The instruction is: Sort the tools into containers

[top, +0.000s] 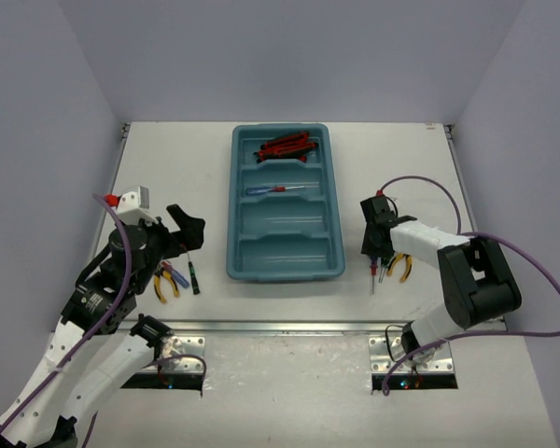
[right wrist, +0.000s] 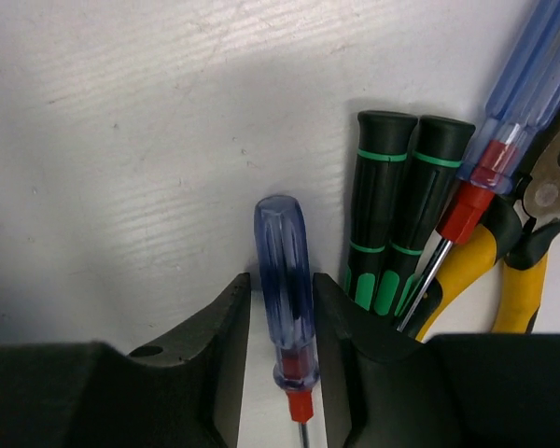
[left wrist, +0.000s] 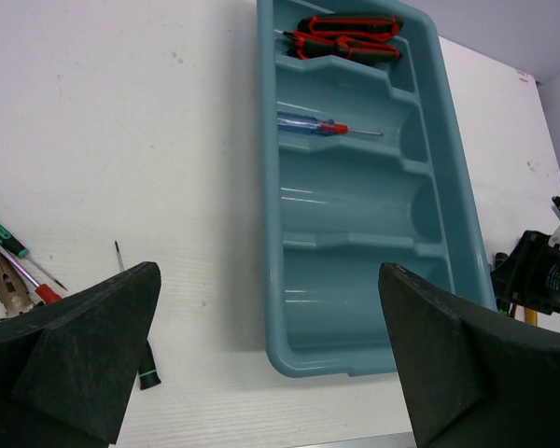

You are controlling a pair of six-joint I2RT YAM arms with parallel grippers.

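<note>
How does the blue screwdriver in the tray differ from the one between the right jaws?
The tray screwdriver lies alone in the second compartment from the far end of the tray, crosswise, tip pointing right. The other screwdriver lies on the table, tip toward the near edge, beside green-black screwdrivers, flanked by the jaws of the right gripper. Whether they grip it is unclear. Both have clear blue handles and red collars.
</note>
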